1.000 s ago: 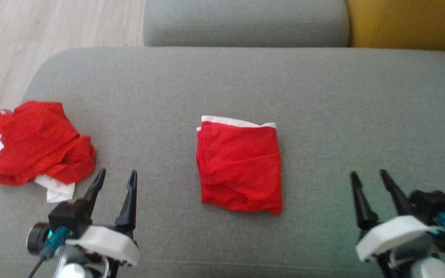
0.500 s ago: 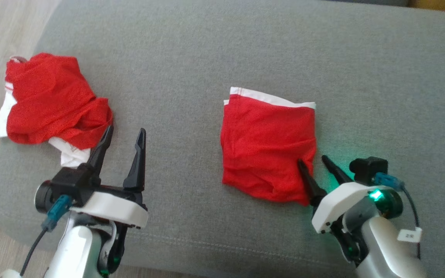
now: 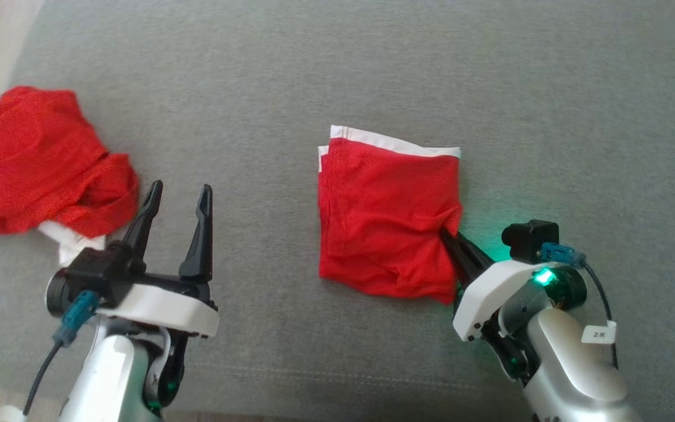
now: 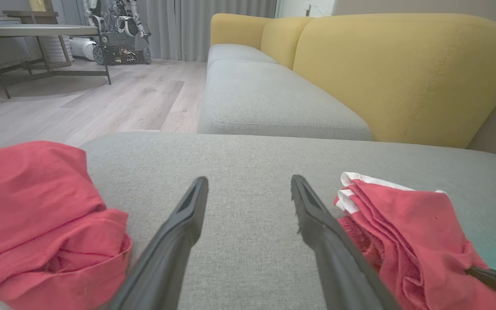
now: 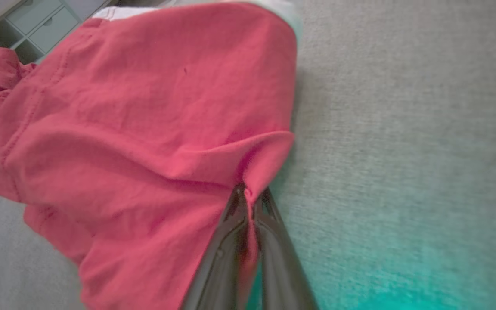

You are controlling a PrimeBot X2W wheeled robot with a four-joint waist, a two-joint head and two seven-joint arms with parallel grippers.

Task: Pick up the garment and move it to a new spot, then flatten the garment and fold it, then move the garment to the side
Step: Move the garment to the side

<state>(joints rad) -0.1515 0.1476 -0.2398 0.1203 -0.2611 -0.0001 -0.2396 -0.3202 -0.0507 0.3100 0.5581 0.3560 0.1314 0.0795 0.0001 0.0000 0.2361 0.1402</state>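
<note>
Head view first: the right claw [image 3: 447, 234] is seen shut on the right-hand edge of the folded garment [image 3: 387, 217], which lies near the middle of the grey sofa cushion [image 3: 337, 70]. A second ago this claw was held wide open and well apart from the cloth. Half a second ago the edge was straddled by its two fingers. Now the cloth is pinched between them and a pucker is drawn into the edge. The whole picture has also been shifted, which is put down to the camera and not to the garments.

In the right wrist view a small fold of red cloth is shown squeezed between the closed tips of the right claw [image 5: 251, 191]. From this it is judged that flattening and folding are finished and that the last step, the move to the side, is being started. The garment is not yet lifted.

The left claw [image 3: 180, 189] is held fully open, with nothing in it, above bare cushion between the two red heaps.

Two claws are counted. Two lots of red cloth with white trim are counted: the folded garment, and a crumpled heap [image 3: 38, 164] at the cushion's left end. Whether that heap is one piece or more cannot be told.
</note>
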